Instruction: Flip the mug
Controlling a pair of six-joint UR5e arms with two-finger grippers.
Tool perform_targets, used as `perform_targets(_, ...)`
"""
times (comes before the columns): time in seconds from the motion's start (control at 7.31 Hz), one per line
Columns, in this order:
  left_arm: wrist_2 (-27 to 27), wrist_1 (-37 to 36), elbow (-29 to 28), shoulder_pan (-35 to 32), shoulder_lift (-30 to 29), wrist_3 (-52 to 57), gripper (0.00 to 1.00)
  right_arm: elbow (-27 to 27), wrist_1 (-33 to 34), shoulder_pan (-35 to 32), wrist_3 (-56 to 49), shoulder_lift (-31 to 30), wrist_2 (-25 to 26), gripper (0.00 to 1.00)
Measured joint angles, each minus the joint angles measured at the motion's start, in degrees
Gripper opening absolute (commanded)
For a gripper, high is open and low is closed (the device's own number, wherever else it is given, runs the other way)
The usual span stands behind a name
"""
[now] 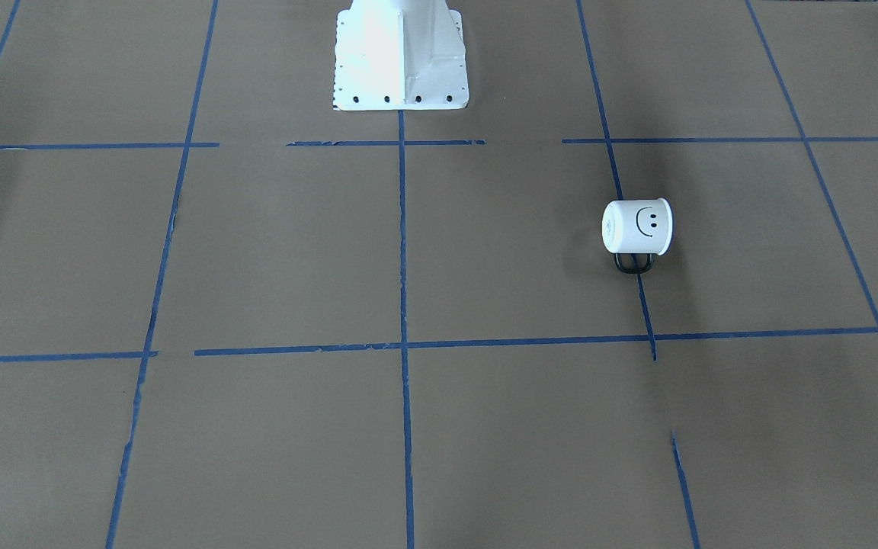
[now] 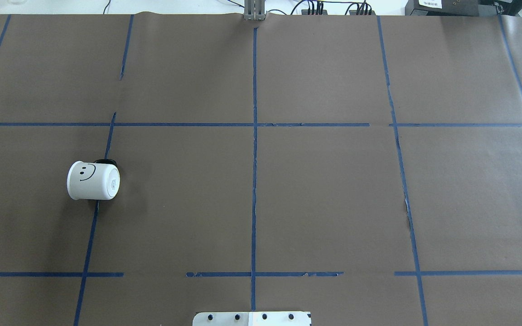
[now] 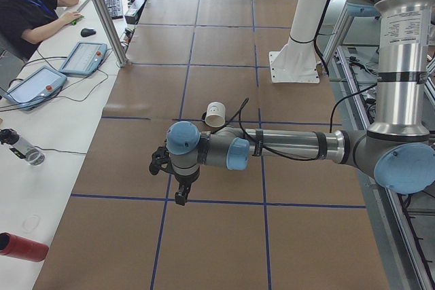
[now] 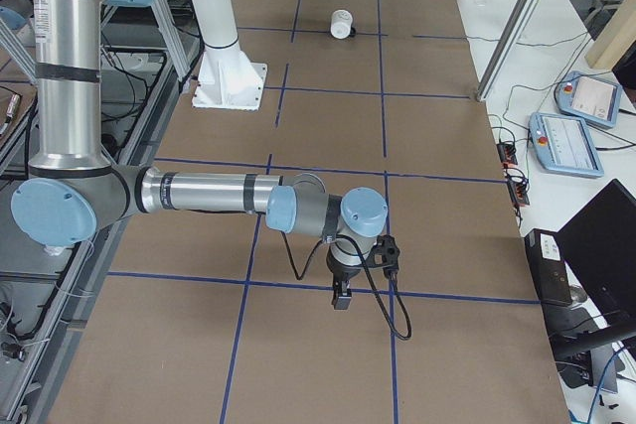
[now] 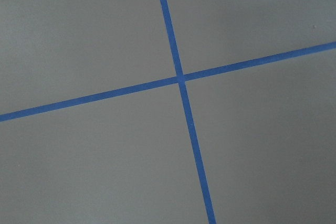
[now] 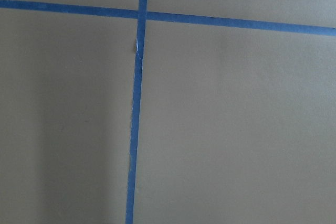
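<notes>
Mug (image 1: 637, 226) on its side, well apart from left gripper (image 3: 179, 197)

The mug (image 2: 89, 182) lies on its side on the brown table (image 2: 315, 194), in the robot's left half, across a blue tape line (image 2: 89, 235). It is white and cylindrical, with its black smiley face (image 2: 86, 172) turned upward. Its flat base points toward the table's middle and its mouth points outward. The black loop handle (image 2: 106, 161) sticks out on the side away from the robot.

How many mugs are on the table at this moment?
1. The mug lies on its side on the robot's left, over a blue tape line. No other shows in any view.
</notes>
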State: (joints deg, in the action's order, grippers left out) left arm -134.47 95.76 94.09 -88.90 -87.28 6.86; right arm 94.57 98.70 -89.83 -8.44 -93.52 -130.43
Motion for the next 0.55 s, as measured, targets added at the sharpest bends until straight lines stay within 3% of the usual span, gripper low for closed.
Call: perform_targets(0.55, -0.03, 0.73, -0.86, 0.17, 0.1, -0.19, 1.0, 0.0, 0.0, 0.0, 0.0, 0.0, 0.0, 1.0)
